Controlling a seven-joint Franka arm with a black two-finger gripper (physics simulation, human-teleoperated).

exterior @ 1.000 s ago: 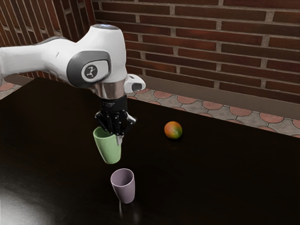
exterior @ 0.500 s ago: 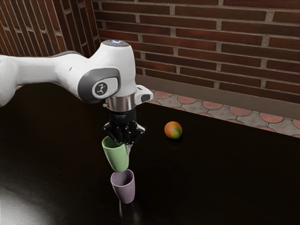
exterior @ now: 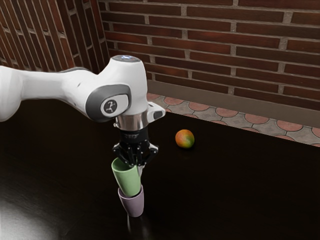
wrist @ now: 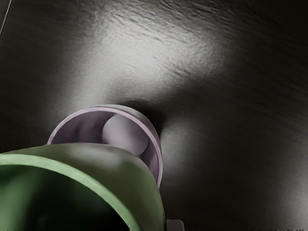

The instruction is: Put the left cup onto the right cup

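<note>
My gripper [exterior: 134,163] is shut on the rim of a green cup [exterior: 126,177], which hangs tilted with its base dipping into the mouth of a purple cup [exterior: 132,202]. The purple cup stands upright on the dark table [exterior: 240,190]. In the wrist view the green cup [wrist: 82,187] is large and close under my hand, and past its rim I look into the purple cup [wrist: 120,134], whose inside bottom shows pale.
An orange-red fruit [exterior: 185,138] lies on the table toward the exterior view's right, well apart from the cups. A brick wall [exterior: 225,45] and a tiled floor strip lie beyond the table's far edge.
My hand carried the green cup toward the exterior view's right and down, from beside and above the purple cup to directly over it, the base now entering its mouth.
</note>
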